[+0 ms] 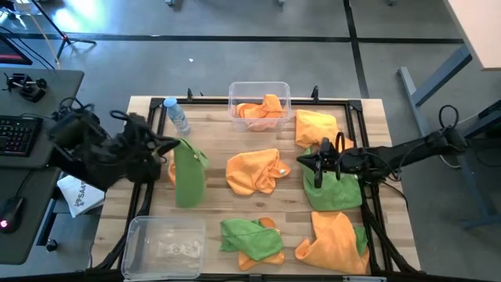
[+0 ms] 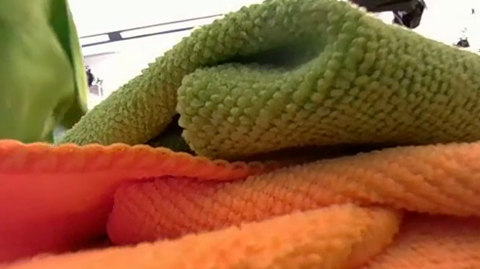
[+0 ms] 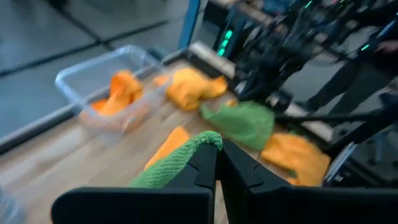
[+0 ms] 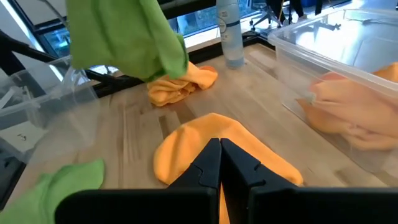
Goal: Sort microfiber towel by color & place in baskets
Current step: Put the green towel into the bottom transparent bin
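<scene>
Beside the empty tub [image 1: 163, 243] on the worktop [image 1: 215, 149], the left claw [image 1: 174, 149] pinches a dangling green towel [image 1: 189, 174]; dropping it in looks next. Farther off, the right claw [image 1: 313, 163], fingers pressed together, hovers over another green towel [image 1: 332, 192].

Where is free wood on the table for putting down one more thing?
Bare wood lies between the water bottle and the far basket, and between the near basket and the central orange towel. The right side is crowded with towels.

Clear water bottle [image 1: 177, 115] upright near table's [image 1: 215, 145] far left corner; keyboard [image 1: 19, 135], mouse [image 1: 8, 209] on side desk [image 1: 35, 196].
</scene>
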